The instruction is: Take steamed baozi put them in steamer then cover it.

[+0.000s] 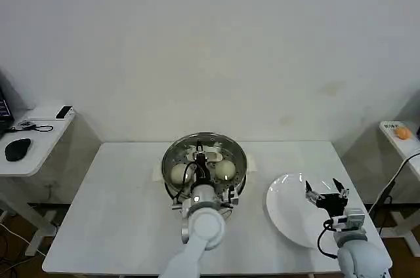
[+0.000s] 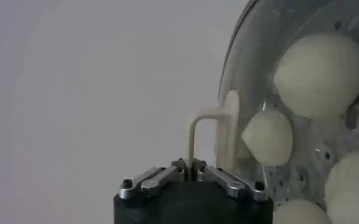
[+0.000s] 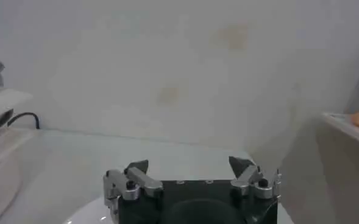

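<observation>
Plain off-white wall [image 1: 210,42] behind, faint brownish stains at right. White rectangular surface [image 1: 118,212] at centre on white legs. Small white side desk [image 1: 33,143] at left against the wall, carrying a black computer mouse [image 1: 17,149], a small black device [image 1: 63,113] and a cable. Dark monitor edge [image 1: 4,114] at far left. Second white side table [image 1: 400,137] at right with an orange object [image 1: 402,133] on top. Brown floor [image 1: 13,252] visible at lower left with a white cable. Even, diffuse light; no hard shadows.
</observation>
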Controlling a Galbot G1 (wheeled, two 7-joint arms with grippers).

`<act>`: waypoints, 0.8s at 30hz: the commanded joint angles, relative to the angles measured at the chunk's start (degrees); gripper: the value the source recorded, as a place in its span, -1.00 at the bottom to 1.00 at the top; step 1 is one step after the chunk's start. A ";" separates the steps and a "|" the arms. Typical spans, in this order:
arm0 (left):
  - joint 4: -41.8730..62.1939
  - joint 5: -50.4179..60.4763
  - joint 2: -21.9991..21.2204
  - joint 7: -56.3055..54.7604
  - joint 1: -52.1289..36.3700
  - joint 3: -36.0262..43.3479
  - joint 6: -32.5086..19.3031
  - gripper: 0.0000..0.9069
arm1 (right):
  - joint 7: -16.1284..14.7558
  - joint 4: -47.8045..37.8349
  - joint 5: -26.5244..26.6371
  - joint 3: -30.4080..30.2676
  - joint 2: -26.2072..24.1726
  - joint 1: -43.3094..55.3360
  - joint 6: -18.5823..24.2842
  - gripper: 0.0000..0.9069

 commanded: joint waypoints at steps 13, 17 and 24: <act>-0.01 -0.55 -0.06 0.72 -0.29 0.08 -0.05 -1.00 | -0.08 -0.03 -0.14 0.11 0.16 -0.14 0.31 1.00; -0.44 -1.10 -0.02 0.63 -0.15 0.26 -0.05 1.00 | -0.17 -0.13 -0.24 0.11 0.13 -0.10 0.37 1.00; -1.42 -1.56 -0.04 2.47 -0.09 0.29 -0.06 1.00 | -0.16 -0.17 -0.30 0.14 0.20 -0.07 0.38 1.00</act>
